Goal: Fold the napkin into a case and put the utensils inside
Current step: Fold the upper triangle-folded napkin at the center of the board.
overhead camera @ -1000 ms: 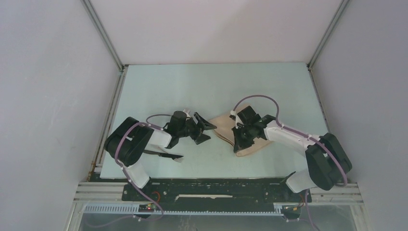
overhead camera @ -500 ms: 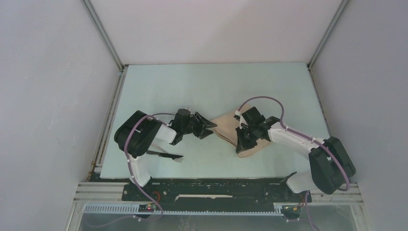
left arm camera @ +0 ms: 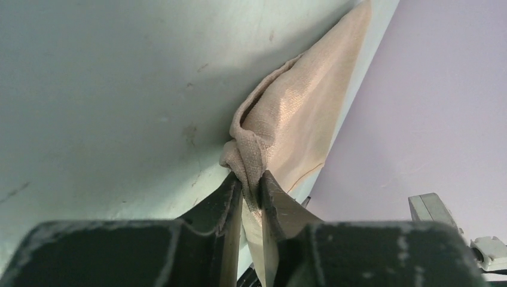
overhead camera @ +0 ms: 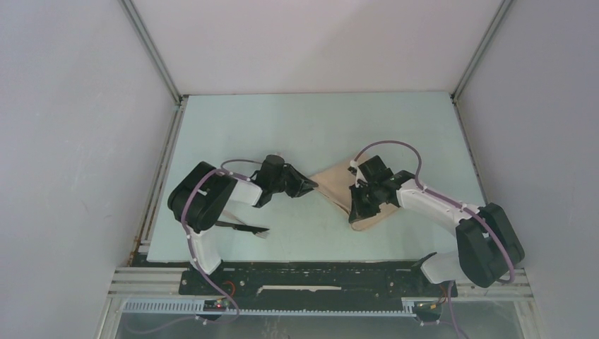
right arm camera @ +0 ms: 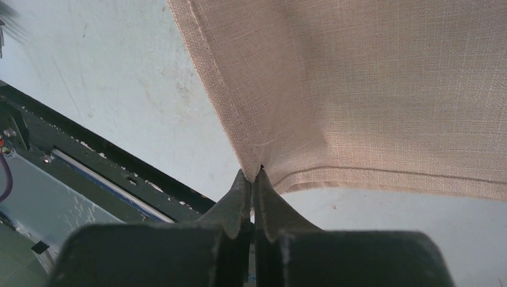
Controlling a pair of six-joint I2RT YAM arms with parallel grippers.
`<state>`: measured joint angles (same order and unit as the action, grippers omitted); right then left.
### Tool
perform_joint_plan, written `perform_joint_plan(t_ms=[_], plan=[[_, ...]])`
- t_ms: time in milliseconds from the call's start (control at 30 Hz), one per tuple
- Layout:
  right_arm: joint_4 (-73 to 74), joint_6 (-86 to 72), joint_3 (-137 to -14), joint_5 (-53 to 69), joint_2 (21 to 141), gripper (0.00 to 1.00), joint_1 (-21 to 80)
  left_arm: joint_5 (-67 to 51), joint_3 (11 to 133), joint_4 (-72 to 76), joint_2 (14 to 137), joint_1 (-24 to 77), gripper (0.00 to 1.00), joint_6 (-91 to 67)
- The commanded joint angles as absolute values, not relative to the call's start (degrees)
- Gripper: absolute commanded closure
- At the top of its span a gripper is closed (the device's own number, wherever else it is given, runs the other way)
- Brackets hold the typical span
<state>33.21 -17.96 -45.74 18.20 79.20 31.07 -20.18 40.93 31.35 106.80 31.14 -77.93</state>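
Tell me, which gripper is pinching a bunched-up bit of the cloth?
The left gripper: the napkin corner wads up between its jaws, whereas the right gripper nips a flat corner.

The left tool, two dark, scuffed fingers set close together at the bottom edge, pinches a bunched corner of the tan-beige woven cloth napkin. Just past the tips the fabric gathers into a knot-like fold. From there it runs up and to the right, one edge rolled over, lifted off the surface near the grip. Beneath it lies the pale grey-green tabletop, faintly scuffed. A plain lavender wall fills the right side. A grey block at the lower right is perhaps a bracket.
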Motion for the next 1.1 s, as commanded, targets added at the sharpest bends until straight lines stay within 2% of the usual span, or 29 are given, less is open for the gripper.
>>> perform_joint_plan(t_ms=[0, 200, 667, 1067], plan=[[35.0, -20.28, -45.44, 15.43, 77.61, 1.0, 30.2, -16.75, 44.87, 25.49, 102.96, 32.34, 0.82, -73.07], [37.57, -22.21, -45.44, 11.91, 78.4, 1.0, 28.01, -14.35, 51.5, 17.25, 103.1, 33.89, 0.96, -69.58], [37.67, -23.18, -45.55, 7.35, 80.48, 1.0, 22.01, -15.12, 68.7, 7.43, 112.48, 36.68, 0.98, -67.45], [35.52, -21.53, -45.83, 7.59, 82.77, 1.0, 18.9, -15.14, 76.48, 5.54, 118.35, 36.74, 0.98, -68.26]])
